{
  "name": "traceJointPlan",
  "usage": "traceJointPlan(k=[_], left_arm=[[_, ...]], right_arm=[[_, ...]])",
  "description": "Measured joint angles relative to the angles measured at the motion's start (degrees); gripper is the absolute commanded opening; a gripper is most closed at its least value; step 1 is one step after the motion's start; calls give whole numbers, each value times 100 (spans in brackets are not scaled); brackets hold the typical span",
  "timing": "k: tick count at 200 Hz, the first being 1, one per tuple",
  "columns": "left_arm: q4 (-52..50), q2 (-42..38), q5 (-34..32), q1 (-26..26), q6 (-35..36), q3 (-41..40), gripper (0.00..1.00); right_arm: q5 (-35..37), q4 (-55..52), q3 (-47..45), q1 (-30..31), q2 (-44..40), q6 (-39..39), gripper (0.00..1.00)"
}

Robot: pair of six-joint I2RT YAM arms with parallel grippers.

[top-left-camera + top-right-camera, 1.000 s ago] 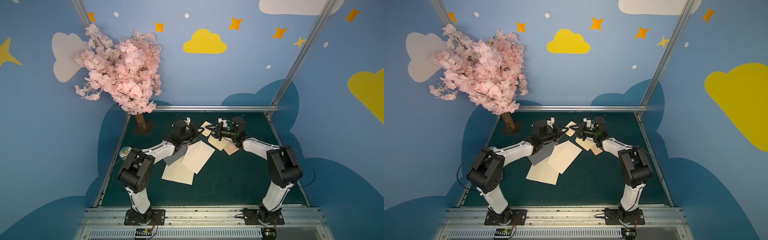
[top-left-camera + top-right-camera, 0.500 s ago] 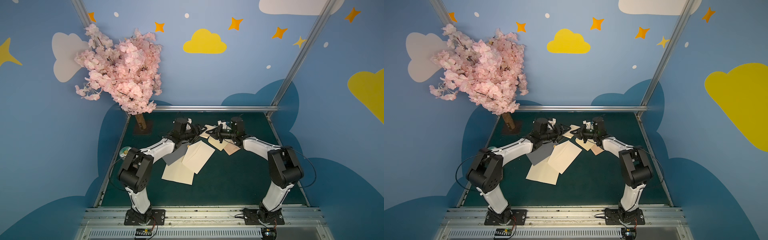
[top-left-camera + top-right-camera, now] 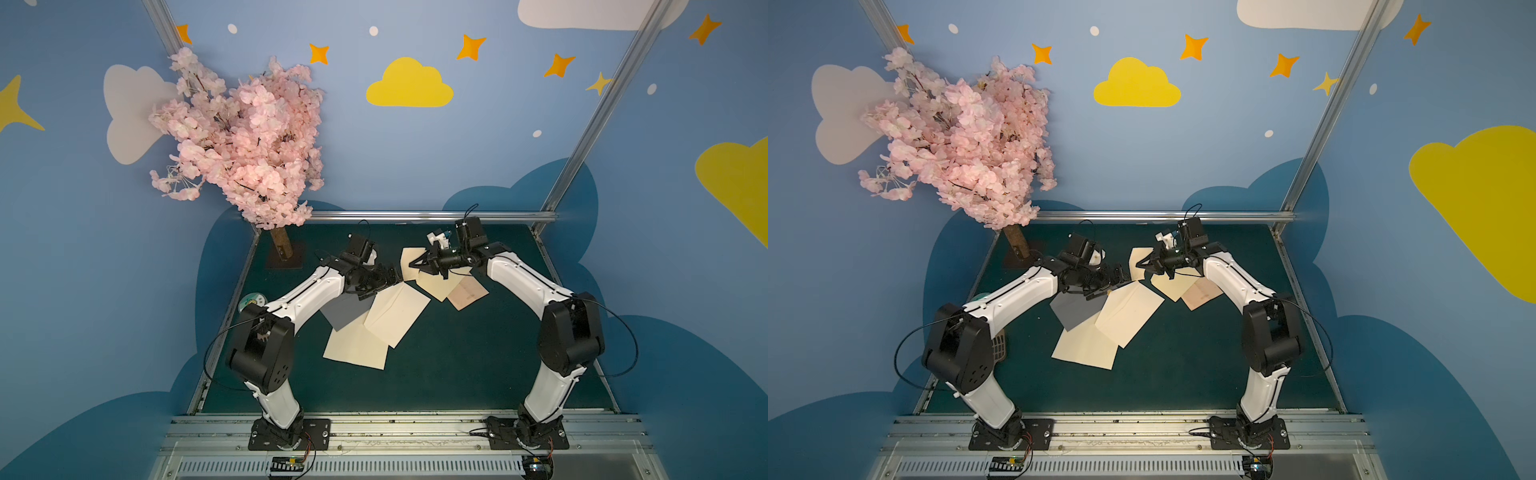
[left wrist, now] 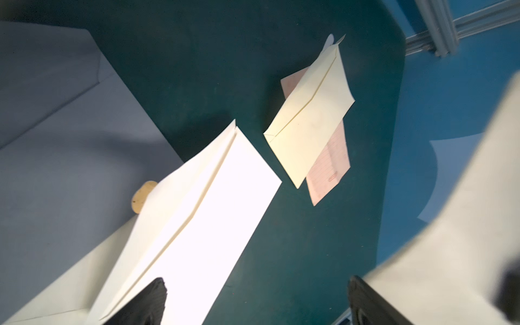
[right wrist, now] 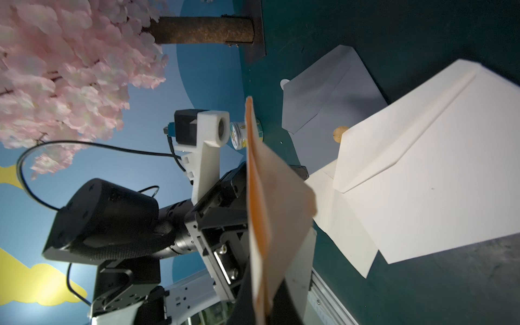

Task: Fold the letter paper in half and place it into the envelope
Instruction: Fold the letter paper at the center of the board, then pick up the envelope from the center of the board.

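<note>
Left gripper [image 3: 386, 280] has just let go, jaws spread wide; right gripper [image 3: 413, 263] alone pinches the folded paper [image 3: 409, 254], lifted between the grippers, just beyond the cream envelope [image 3: 397, 313].

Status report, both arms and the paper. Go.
Left gripper open, empty, by cream envelope. Right gripper shut on folded paper, held above the mat. Envelope flap looks shut.

Grey envelope [image 4: 56, 112] cut off, jar [image 5: 236, 136] half behind paper [image 5: 281, 202]
</note>
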Motion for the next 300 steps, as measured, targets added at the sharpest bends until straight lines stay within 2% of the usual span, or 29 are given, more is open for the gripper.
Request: traceJointPlan(k=[25, 70, 109, 147, 189, 246, 290, 300], left_arm=[[-229, 262, -37, 155, 710, 98, 100], [-581, 459, -42, 334, 1891, 372, 98], [-656, 511, 17, 345, 2520, 411, 94], [-675, 929, 35, 345, 2804, 520, 85], [-675, 1373, 72, 345, 2979, 693, 82], [-621, 1628, 142, 348, 3023, 741, 73], [-555, 1764, 203, 374, 2981, 741, 61], [-542, 1766, 223, 376, 2946, 741, 55]], right_arm=[[107, -575, 382, 52, 111, -723, 0], [435, -1281, -81, 157, -181, -1379, 0], [636, -1639, -393, 267, -551, -1637, 0], [656, -1840, -444, 332, -702, -1766, 0], [710, -2114, -444, 350, -743, -1950, 0], [785, -2376, -492, 308, -852, -2144, 0], [804, -2424, -586, 275, -883, -2223, 0], [807, -2441, -605, 273, -883, -2227, 0]])
